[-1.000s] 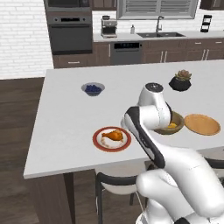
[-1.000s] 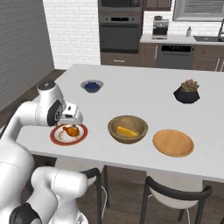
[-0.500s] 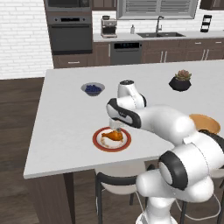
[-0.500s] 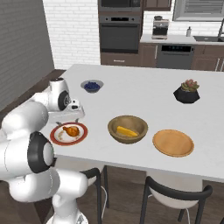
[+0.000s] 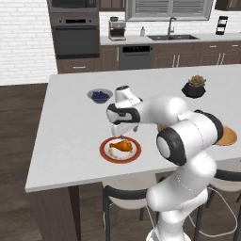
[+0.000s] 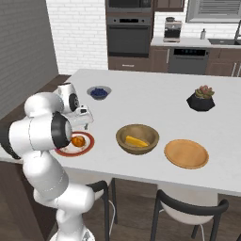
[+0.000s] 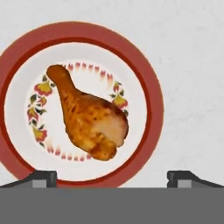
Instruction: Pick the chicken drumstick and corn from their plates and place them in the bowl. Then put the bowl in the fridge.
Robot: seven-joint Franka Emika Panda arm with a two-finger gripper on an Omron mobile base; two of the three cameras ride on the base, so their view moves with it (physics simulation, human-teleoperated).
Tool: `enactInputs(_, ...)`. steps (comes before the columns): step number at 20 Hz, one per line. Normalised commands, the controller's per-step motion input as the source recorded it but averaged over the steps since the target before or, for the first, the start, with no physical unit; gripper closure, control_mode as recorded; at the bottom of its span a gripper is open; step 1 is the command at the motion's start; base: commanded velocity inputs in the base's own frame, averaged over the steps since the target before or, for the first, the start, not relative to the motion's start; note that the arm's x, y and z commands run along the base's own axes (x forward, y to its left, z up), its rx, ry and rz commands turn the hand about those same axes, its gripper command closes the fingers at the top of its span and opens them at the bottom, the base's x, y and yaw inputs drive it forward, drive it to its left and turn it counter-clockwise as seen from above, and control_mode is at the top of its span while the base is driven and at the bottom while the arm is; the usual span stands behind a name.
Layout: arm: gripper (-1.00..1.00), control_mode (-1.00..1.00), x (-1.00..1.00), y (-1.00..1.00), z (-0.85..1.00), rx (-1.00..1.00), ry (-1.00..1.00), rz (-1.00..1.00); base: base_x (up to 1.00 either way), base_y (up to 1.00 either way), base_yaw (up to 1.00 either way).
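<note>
Hand view: fingers [image 7: 112,177] spread wide, empty, above the drumstick [image 7: 89,114] on the red-rimmed plate [image 7: 144,78], bone toward 11 o'clock. Right base view adds corn [image 6: 136,140] in the bowl [image 6: 137,139], at 3 o'clock of the plate

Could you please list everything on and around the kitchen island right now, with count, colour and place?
Roasted chicken drumstick: one, golden-brown, lying on the red-rimmed plate.
Red-rimmed white plate: one, near the island's front edge, left.
Round wooden bowl: one, tan-brown, mid-island, right of that plate.
Corn cob: one, yellow, inside the wooden bowl.
Plain wooden plate: one, tan-orange, right of the bowl.
Small grey bowl of blueberries: one, farther back on the island.
Potted plant in black pot: one, back right.
White island counter: one.
Stools: two, dark, at the front edge.
Gripper: one, open, above the drumstick.
</note>
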Motion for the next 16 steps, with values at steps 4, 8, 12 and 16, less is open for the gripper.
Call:
enactInputs(4,-1.0,-1.0,0.03,0.0,-0.54,0.02,0.0,0.0,0.0,0.0,0.0)
enactInputs(8,-1.0,-1.0,-0.05,0.04,-0.33,0.02,0.0,0.0,0.0,0.0,0.0)
enactInputs(12,-1.0,-1.0,-0.05,0.0,-0.24,0.0,0.0,0.01,0.0,0.0,0.0)
enactInputs(16,-1.0,-1.0,0.0,0.06,-0.26,0.0,0.0,0.05,0.0,0.0,0.0)
